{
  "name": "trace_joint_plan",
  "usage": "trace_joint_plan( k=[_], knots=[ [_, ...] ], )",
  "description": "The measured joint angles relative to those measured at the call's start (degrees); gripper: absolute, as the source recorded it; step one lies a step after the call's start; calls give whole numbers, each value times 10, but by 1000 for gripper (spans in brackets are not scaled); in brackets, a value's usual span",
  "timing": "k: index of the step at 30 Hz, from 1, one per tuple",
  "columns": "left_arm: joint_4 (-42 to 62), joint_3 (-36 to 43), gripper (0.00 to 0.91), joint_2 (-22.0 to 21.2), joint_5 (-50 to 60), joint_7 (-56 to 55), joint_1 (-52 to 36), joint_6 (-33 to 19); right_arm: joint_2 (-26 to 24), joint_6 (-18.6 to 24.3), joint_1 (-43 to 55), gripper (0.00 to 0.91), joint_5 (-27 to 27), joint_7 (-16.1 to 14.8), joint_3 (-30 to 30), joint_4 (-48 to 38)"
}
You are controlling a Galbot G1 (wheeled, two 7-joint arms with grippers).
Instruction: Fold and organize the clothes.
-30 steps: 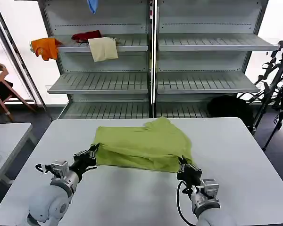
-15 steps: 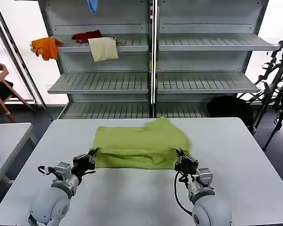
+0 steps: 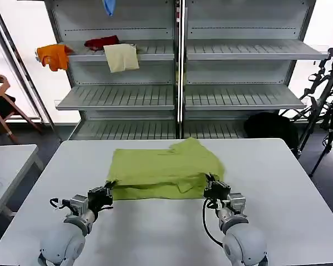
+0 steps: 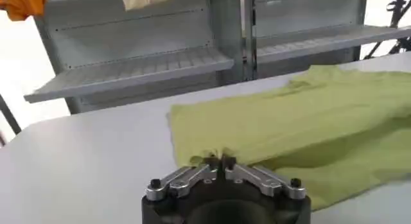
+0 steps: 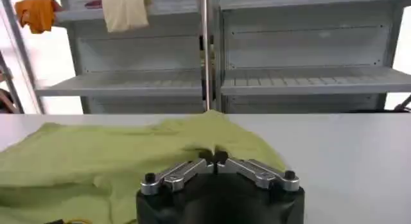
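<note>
Head view: the lime-green T-shirt (image 3: 165,170) lies partly folded on the white desk (image 3: 277,188), at the centre of the frame. The left hand (image 3: 107,190) sits at the shirt's lower-left corner and the right hand (image 3: 211,186) at its lower-right corner — both low over the desk. In the left wrist view the left hand (image 4: 219,161) has its fingers pinched together on the T-shirt's (image 4: 302,122) edge. In the right wrist view the right hand (image 5: 216,158) is likewise clamped on a fold of the T-shirt (image 5: 96,161). Behind the desk stand grey shelves (image 3: 155,94).
</note>
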Motion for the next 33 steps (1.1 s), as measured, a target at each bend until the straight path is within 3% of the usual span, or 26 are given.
trace_joint_plan(
  k=[19,33],
  knots=[
    [0,-10,907,2,6,-11,-34,-1,-14,1,19,907,-19,-19,42,-17],
    [-25,-19,907,-3,-8,-15,-2,-1,-20,2,-47,907,17,-28,110,34]
  ],
)
